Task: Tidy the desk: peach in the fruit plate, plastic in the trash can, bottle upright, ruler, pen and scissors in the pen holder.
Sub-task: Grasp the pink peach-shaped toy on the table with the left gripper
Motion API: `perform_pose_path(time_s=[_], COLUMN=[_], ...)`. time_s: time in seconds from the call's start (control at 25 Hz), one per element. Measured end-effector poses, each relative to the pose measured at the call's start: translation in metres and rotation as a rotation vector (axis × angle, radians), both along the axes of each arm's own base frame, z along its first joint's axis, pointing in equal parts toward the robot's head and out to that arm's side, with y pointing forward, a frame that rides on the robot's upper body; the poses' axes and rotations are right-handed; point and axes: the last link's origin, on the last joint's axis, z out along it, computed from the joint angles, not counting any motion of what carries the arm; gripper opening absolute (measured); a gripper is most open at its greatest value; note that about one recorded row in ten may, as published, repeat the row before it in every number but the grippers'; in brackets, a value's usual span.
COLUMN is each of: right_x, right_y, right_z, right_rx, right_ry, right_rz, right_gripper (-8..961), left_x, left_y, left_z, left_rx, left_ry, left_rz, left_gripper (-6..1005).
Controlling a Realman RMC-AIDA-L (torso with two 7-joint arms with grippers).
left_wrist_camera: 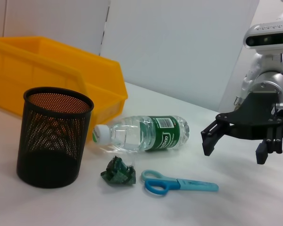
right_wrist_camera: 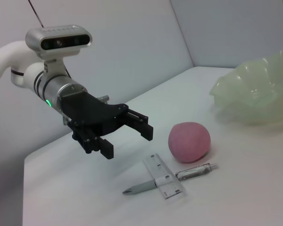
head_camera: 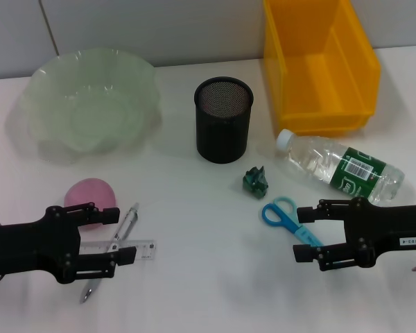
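Nothing is tidied yet. The left hand (head_camera: 118,236) hovers wide and holding nothing near the peach (head_camera: 90,200), which sits on the counter (head_camera: 194,277) below the empty fruit plate (head_camera: 90,104). The pen (head_camera: 111,250) lies across the clear ruler (head_camera: 125,250) just beside the peach. The right hand (head_camera: 308,232) hangs wide above the scissors (head_camera: 288,218); the bottle (head_camera: 340,166) lies on its side nearby, the crumpled green plastic (head_camera: 255,180) between it and the mesh pen holder (head_camera: 223,118), with the yellow trash can (head_camera: 319,62) behind.

Likely trouble: the round peach may roll if nudged off-centre; the flat ruler and scissors give the fingers little edge, so they may slip; a hand reaching for the pen may drag the ruler along.
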Motion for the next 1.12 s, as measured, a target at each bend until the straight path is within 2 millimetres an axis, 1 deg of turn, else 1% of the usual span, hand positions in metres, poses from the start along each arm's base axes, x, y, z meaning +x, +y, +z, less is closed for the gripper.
perform_pose_path(time_s=[0.28,0.32,0.36,0.56,0.6,0.64,0.76,0.8,0.88,1.12], right_x=[0.001,0.001,0.001,0.001,0.001,0.001,0.002,0.002,0.002,0.001], right_y=[-0.002,-0.002,-0.002,-0.004,-0.004,-0.004,-0.005,-0.005,-0.004,-0.004], right_z=[-0.002,-0.002,-0.002,-0.002,-0.002,-0.002,-0.001,-0.001,-0.001,-0.001], right_rx=[-0.009,-0.010,-0.010,-0.017,-0.017,-0.017,-0.018,-0.020,-0.021,-0.021], right_ry=[-0.004,-0.004,-0.004,0.000,0.000,0.000,-0.001,0.000,0.000,0.000], right_rz=[-0.003,-0.004,-0.004,-0.004,-0.004,-0.006,-0.008,-0.011,-0.013,-0.012], right_gripper=[828,828,828,828,827,827,827,827,827,826], left_x=[0.004,0.002,0.002,-0.015,-0.015,-0.023,-0.032,-0.040,-0.043,-0.054], left_y=[0.000,0.001,0.001,0.003,0.003,0.003,0.003,0.006,0.007,0.013], left_z=[0.000,-0.001,-0.001,-0.003,-0.003,-0.005,-0.009,-0.012,-0.013,-0.025], left_rx=[0.044,0.115,0.119,0.317,0.317,0.397,0.450,0.474,0.479,0.481], left_ry=[-0.048,-0.094,-0.095,-0.089,-0.089,-0.075,-0.031,0.029,0.051,0.152], left_rz=[-0.028,-0.038,-0.037,-0.039,-0.039,-0.041,-0.040,-0.028,-0.021,0.010], left_gripper=[783,782,781,777,776,776,773,772,771,766])
